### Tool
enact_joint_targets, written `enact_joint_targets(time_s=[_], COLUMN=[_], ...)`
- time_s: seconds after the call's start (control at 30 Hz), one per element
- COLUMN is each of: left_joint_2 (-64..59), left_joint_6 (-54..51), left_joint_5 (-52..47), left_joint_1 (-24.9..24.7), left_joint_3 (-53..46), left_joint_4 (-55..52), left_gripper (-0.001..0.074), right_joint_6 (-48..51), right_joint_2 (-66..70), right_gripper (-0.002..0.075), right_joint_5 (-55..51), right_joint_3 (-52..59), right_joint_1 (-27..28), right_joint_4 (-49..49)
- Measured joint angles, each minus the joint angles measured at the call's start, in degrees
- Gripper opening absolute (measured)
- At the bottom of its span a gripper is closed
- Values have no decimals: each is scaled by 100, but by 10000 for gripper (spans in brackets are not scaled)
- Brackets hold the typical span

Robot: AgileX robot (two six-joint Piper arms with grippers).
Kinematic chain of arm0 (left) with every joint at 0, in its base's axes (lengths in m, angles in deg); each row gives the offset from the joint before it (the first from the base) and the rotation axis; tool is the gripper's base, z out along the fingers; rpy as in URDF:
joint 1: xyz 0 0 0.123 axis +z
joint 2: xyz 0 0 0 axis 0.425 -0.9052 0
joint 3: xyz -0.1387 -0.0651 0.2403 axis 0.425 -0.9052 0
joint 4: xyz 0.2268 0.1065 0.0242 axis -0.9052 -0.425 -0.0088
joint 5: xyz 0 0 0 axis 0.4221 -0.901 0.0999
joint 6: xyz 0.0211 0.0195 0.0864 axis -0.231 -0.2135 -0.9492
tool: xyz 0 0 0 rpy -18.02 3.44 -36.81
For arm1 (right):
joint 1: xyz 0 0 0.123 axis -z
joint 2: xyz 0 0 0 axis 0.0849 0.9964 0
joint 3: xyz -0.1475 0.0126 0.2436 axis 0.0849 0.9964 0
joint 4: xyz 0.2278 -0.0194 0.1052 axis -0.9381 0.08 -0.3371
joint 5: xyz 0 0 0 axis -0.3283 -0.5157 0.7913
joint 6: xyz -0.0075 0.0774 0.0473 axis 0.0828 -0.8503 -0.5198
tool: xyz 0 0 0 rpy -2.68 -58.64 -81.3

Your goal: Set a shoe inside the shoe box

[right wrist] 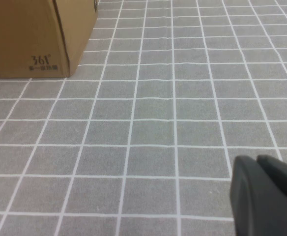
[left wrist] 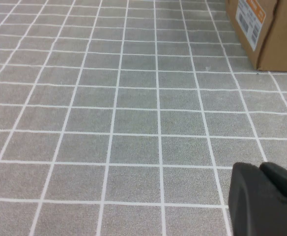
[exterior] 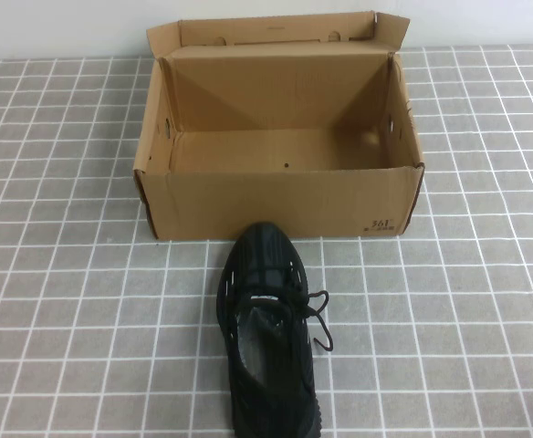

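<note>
The black shoe (exterior: pixel 268 338) lies on the tiled table, toe toward the front wall of the shoe box (exterior: pixel 280 196), heel at the near edge of the high view. The brown box is open and empty, its lid flap (exterior: pixel 276 32) standing up at the back. My left gripper (left wrist: pixel 259 167) is shut and empty, low over the tiles to the left of the box, whose corner shows in the left wrist view (left wrist: pixel 276 34). My right gripper (right wrist: pixel 255 160) is shut and empty over the tiles to the right of the box (right wrist: pixel 25 34). Neither wrist view shows the shoe.
The table is covered by a grey cloth with a white grid (exterior: pixel 449 301). A white wall runs behind the box. A barcode label (left wrist: pixel 249 19) is on the box's left end.
</note>
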Motion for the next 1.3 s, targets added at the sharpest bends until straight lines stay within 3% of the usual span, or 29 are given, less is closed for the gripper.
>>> enact_joint_targets(time_s=[0.93, 1.3], left_joint_2=[0, 0], left_joint_6=[0, 36], left_joint_5=[0, 0], left_joint_1=[0, 0], left_joint_3=[0, 0], left_joint_4=[-177, 301], left_gripper=[-1, -1], right_joint_6=[0, 0], right_joint_2=[0, 0], right_gripper=[-16, -16], right_joint_5=[0, 0], right_joint_3=[0, 0], right_joint_1=[0, 0], right_joint_4=[0, 0])
